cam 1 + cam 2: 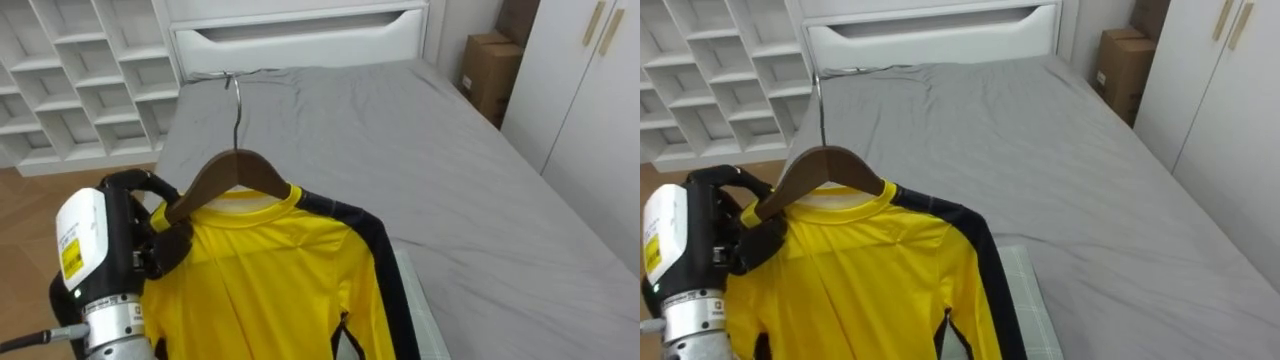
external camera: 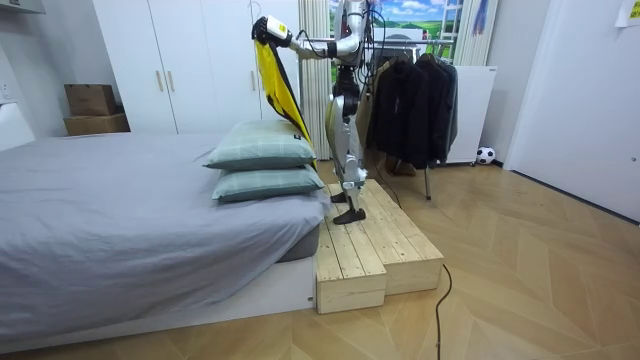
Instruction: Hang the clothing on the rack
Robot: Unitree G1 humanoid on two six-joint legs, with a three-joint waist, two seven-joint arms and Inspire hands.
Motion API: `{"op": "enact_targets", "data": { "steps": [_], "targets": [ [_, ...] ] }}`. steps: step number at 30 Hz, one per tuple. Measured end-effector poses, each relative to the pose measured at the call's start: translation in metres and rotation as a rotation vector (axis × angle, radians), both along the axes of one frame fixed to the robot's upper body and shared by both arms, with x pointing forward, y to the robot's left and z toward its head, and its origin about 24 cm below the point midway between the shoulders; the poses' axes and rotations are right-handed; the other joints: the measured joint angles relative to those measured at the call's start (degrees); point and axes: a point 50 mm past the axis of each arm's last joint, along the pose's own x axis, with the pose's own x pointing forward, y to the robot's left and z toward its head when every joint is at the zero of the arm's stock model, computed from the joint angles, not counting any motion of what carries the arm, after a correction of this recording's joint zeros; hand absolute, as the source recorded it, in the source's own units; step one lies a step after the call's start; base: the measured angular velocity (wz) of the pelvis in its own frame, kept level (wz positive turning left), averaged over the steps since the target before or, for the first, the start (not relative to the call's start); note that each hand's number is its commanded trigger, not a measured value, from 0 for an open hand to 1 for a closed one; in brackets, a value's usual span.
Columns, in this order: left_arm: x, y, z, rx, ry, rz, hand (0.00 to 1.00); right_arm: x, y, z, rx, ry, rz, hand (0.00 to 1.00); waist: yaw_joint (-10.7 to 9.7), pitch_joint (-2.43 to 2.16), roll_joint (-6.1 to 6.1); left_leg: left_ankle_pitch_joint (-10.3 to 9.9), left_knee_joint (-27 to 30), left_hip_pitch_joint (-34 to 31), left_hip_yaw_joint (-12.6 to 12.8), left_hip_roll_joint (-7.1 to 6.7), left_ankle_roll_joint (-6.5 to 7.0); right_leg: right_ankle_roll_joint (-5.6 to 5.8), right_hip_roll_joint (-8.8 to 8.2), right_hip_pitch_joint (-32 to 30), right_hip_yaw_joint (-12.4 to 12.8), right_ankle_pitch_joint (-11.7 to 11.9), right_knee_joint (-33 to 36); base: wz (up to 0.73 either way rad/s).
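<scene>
1. The left hand [image 1: 152,238] shows at the lower left of the eye views, its dark fingers clenched round the left end of the wooden hanger [image 1: 235,170], where the shirt's shoulder meets it.
2. The yellow shirt [image 1: 280,285], with dark sleeves, hangs from that hanger just to the right of the hand, and its collar sits under the hanger's middle.
3. The hanger's metal hook [image 1: 236,100] points up, free of any rail.
4. Beyond the shirt lies the grey bed [image 1: 430,150], and a pale checked pillow [image 1: 418,305] shows beside the shirt's right sleeve.
5. In the room view the robot stands on a wooden platform [image 2: 365,245] at the bed's end. It holds the shirt high above two stacked pillows [image 2: 262,165], with a clothes rack [image 2: 410,95] of dark garments behind it.
</scene>
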Motion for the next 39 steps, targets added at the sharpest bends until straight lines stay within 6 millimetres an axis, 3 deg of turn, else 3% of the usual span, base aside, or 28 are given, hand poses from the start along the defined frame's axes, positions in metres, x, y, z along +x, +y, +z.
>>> {"op": "enact_targets", "data": {
  "steps": [9,18,22,27,32,39],
  "targets": [
    [-0.001,0.006,0.004,0.028,-0.025,0.026,1.0,0.0,-0.011,0.003,-0.085,0.003,-0.018,0.0,-0.1,0.2,-0.7,0.0,0.0,0.1,0.0,-0.06,-0.01,0.0,-0.11,0.0,0.0,-0.5,0.6,0.01],
    [-0.002,0.013,0.011,0.043,-0.052,0.046,1.0,0.022,-0.03,0.011,-0.239,-0.096,-0.064,0.0,0.0,-0.21,-2.28,-0.1,0.1,0.0,-0.4,-0.07,-0.03,0.01,-0.1,0.1,-0.3,-0.5,0.5,0.02],
    [-0.002,0.016,0.012,0.045,-0.053,0.053,1.0,0.049,-0.034,0.016,-0.317,-0.18,-0.015,0.0,0.1,0.18,-2.93,-0.1,0.0,0.1,0.1,-0.08,-0.02,0.01,-0.1,0.0,-0.2,-0.5,0.6,0.0],
    [-0.001,0.015,0.012,0.047,-0.046,0.052,1.0,0.083,-0.044,0.029,-0.423,-0.326,0.003,0.0,0.1,-0.11,-3.49,-0.1,-0.1,-0.8,0.3,-0.08,-0.02,0.02,-0.07,-0.9,0.0,-0.5,0.6,0.0],
    [-0.001,0.018,0.016,0.054,-0.041,0.05,1.0,0.128,-0.058,0.064,-0.594,-0.568,0.15,0.0,0.4,-0.33,-3.06,-0.1,0.3,-0.8,0.3,-0.03,-0.02,0.0,-0.1,-0.6,0.0,-0.4,0.7,-0.01],
    [0.0,0.014,0.019,0.065,-0.037,0.02,1.0,0.172,-0.048,0.119,-0.725,-0.884,0.322,0.0,0.1,-0.18,-2.8,-0.1,0.8,-0.7,0.2,0.04,-0.02,-0.01,-0.21,-0.5,0.1,-0.4,1.8,0.01]
  ]
}}
